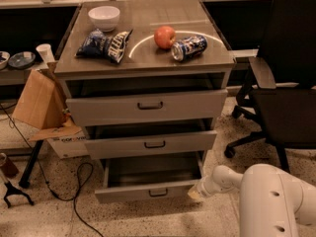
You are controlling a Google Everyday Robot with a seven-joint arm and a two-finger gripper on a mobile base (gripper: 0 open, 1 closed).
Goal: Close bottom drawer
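The bottom drawer [148, 192] is the lowest of three grey drawers in the cabinet. It stands pulled out, its plain grey interior [150, 170] showing, with a small dark handle [158, 193] on its front panel. My gripper [195, 194] is low on the right, at the right end of that front panel, on the end of my white arm [224, 179]. The mid-sized drawer [150, 143] and the top drawer [147, 106] above also stand out a little.
On the cabinet top [143, 48] lie a white bowl [104, 17], chip bags [104, 44], an apple [165, 36] and a can [189, 47]. A black office chair [281, 88] stands right. A cardboard box [42, 107] and cables [64, 191] are left.
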